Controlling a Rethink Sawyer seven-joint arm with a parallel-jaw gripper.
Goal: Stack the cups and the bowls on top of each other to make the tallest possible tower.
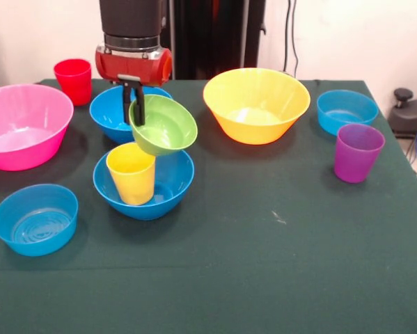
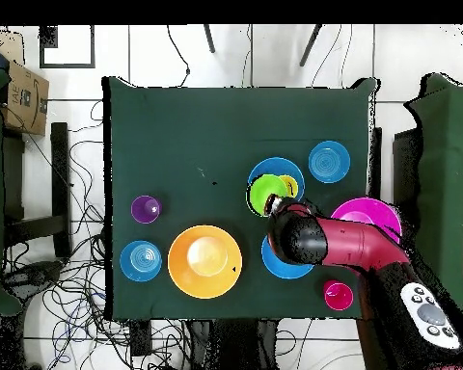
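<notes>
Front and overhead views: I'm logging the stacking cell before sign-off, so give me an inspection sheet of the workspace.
Surface: dark green table, a small pale speck near its middle.
Job's things: yellow cup upright inside a blue bowl; green bowl tilted above them; second blue bowl behind; pink bowl, yellow-orange bowl, two light-blue bowls, red cup and purple cup standing apart.
Clutter: nothing seen.
Grippers: end effector shut on the green bowl's rim.
Cables: many loose across the floor around the table.
Surroundings: cardboard box beside the table.
</notes>
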